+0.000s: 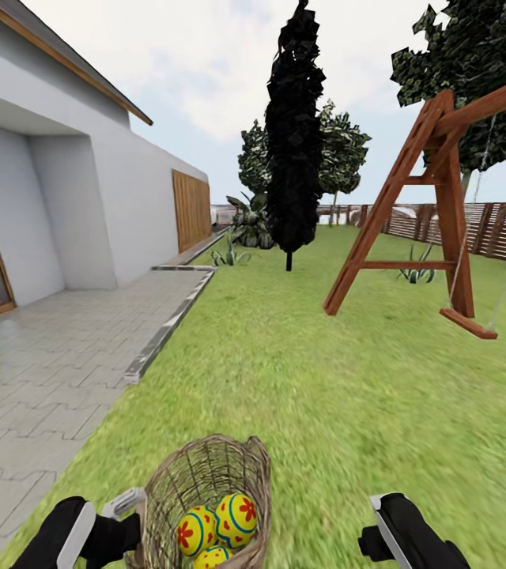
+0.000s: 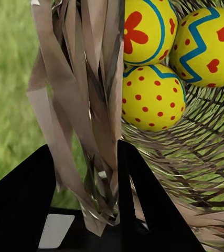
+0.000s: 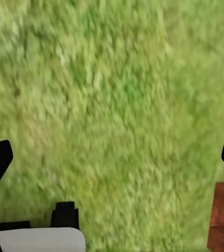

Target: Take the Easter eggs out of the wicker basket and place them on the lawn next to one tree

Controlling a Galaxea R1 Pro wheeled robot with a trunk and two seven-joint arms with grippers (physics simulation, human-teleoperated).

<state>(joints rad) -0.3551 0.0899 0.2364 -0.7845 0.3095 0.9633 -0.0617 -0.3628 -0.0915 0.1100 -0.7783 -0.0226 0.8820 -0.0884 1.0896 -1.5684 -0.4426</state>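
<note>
The wicker basket (image 1: 205, 490) is seen at the lower edge of the head view, close in front of the robot, above the lawn (image 1: 348, 379). The three Easter eggs (image 1: 217, 525) are lying together inside it, touching one another. In the left wrist view the eggs (image 2: 153, 97) are seen through the open top, and the wall of the basket (image 2: 85, 105) is pinched between the two black fingers (image 2: 17, 205) of the left gripper (image 2: 85, 199). The right gripper (image 3: 112, 157) is held over bare grass, to the right of the basket and apart from it; its fingers are spread wide and nothing is between them. Farther on, a black cone-shaped conifer (image 1: 294, 134) and a wooden swing frame (image 1: 435, 205) are standing on the grass. A white house (image 1: 63, 182) with a paved terrace (image 1: 55, 356) is seen at the left, and a slatted fence (image 1: 498, 229) at the right.
</note>
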